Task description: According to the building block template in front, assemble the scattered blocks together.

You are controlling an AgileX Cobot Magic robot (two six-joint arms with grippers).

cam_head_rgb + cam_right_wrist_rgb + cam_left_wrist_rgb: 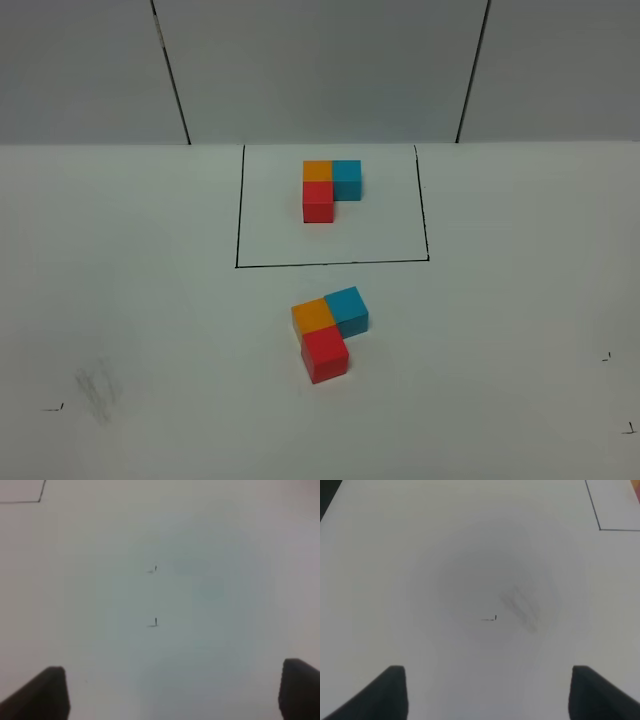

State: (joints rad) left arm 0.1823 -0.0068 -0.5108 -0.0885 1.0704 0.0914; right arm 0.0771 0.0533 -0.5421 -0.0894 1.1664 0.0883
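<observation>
Three matte cubes, red (325, 356), orange (312, 318) and sky-blue (347, 309), are sitting touching in an L on the white desk (120, 300); both tools, left (487, 692) and right (172, 692), are hanging spread, gripping nothing.

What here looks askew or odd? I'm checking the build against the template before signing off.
The assembled blocks copy the template: orange at the corner, blue beside it, red in front. But the group sits turned slightly relative to the framed trio. A faint grey smudge marks the table's near left.

White tabletop (130, 300); black-lined frame (238, 210) around the orange, blue and red template (330, 188); the scattered blocks (328, 332) are orange, sky-blue and red, plain matte
</observation>
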